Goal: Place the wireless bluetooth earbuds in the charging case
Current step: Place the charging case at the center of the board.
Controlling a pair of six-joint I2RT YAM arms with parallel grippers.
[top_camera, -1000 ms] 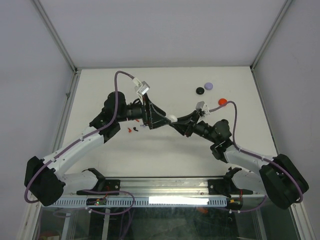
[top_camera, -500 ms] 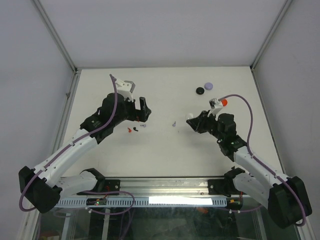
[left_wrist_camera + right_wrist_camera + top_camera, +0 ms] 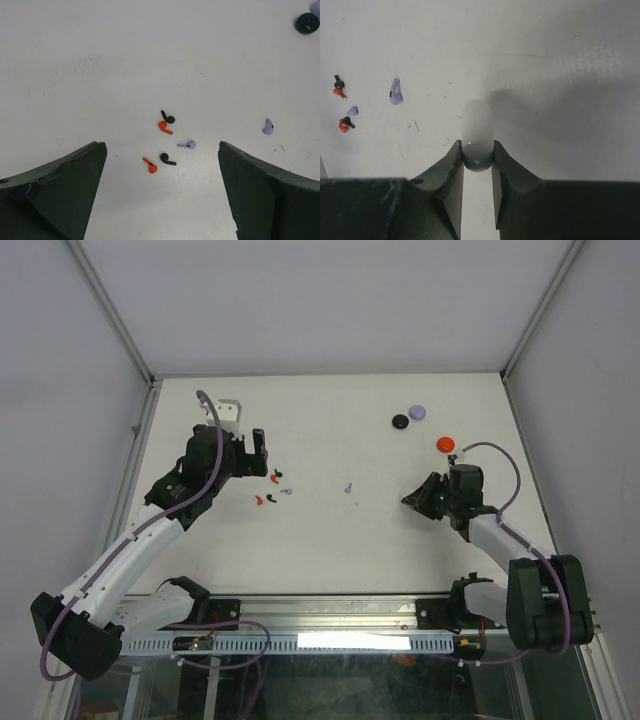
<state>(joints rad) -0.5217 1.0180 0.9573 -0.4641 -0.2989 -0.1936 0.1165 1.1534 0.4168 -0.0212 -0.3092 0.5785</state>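
Observation:
Several tiny earbuds lie loose on the white table: red (image 3: 165,127), black (image 3: 167,159) and pale purple (image 3: 187,145) ones in a cluster (image 3: 270,490), and one purple bud (image 3: 348,487) apart to the right. My left gripper (image 3: 162,146) hangs open just short of the cluster, with nothing between its fingers; in the top view it (image 3: 258,452) sits at the left. My right gripper (image 3: 477,155) is shut on a white rounded charging case (image 3: 477,132), held edge-on, at the right of the table (image 3: 415,500).
A black disc (image 3: 401,421), a purple disc (image 3: 417,412) and a red disc (image 3: 445,444) lie at the back right. The right wrist view shows the buds far off to the left, the purple one (image 3: 395,92) nearest.
The two grippers met at the table's middle and have pulled apart. The left one opened and moved back left. The right one drew off right with the white case. A purple bud now lies mid-table.

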